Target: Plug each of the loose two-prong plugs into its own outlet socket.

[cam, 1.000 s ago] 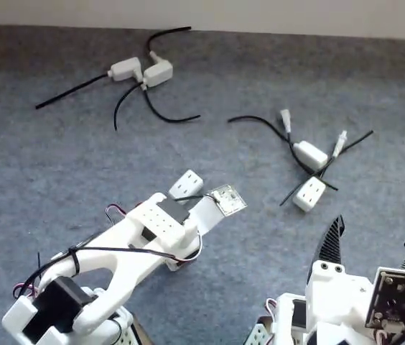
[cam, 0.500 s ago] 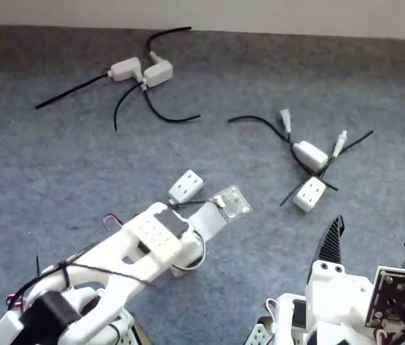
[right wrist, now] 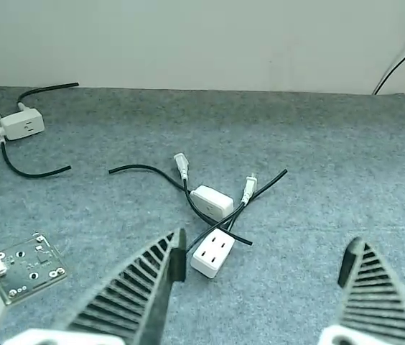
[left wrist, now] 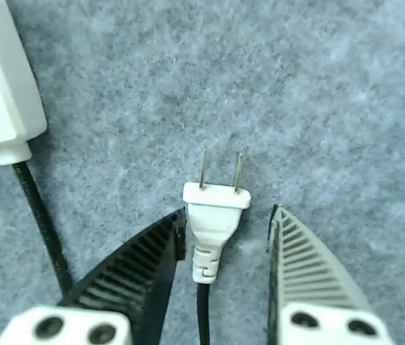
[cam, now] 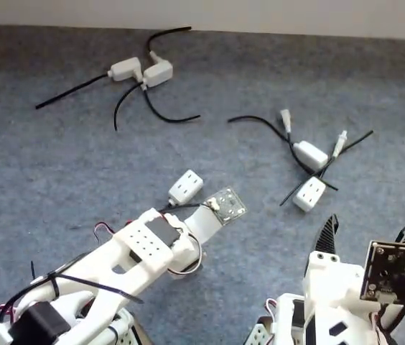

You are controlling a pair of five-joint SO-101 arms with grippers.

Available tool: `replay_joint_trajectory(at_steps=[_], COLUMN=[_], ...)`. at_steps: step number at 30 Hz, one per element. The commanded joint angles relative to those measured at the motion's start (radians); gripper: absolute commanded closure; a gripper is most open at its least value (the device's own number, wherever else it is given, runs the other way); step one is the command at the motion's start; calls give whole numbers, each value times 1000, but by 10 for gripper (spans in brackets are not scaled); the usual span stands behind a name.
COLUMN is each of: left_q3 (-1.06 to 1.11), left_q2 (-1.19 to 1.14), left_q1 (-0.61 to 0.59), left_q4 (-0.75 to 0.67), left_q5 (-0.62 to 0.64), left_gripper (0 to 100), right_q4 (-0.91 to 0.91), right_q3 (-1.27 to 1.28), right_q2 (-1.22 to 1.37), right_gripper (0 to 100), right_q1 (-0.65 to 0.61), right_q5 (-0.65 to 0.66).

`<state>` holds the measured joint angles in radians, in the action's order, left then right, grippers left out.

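My left hand (left wrist: 227, 215) is spread, a finger on either side of a white plug (left wrist: 212, 210) on the tabletop (left wrist: 332, 86); my right hand (right wrist: 265, 246) hangs spread too.

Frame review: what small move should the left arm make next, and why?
Probably close the left claw on the plug: its fingers stand open on either side of the plug's white body, which lies flat on the carpet with prongs pointing away from the wrist. Nothing is gripped yet, so grasping comes before carrying it to the socket nearby.
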<state>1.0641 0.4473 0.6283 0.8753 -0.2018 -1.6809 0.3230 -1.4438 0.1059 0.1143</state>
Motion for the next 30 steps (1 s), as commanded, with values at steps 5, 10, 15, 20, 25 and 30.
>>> replay_joint_trajectory(at_steps=[5, 10, 15, 20, 25, 30], left_q3=[-186, -283, -257, -162, -79, -79], left_q2=[-185, -309, -280, -157, -44, -59], left_q1=[-8, -8, -8, -12, -16, -16], left_q4=[17, 97, 109, 103, 101, 100], left_q5=[69, 72, 72, 72, 66, 66], left_gripper=[800, 803, 867, 828, 800, 791], right_q4=[22, 22, 21, 21, 21, 21], right_q3=[-5, -7, -7, -7, -1, -1], right_q2=[7, 4, 2, 2, 2, 2], right_gripper=[663, 663, 663, 663, 663, 663], right_q1=[7, 7, 7, 7, 7, 7], right_q5=[-9, -9, -9, -9, -9, -9])
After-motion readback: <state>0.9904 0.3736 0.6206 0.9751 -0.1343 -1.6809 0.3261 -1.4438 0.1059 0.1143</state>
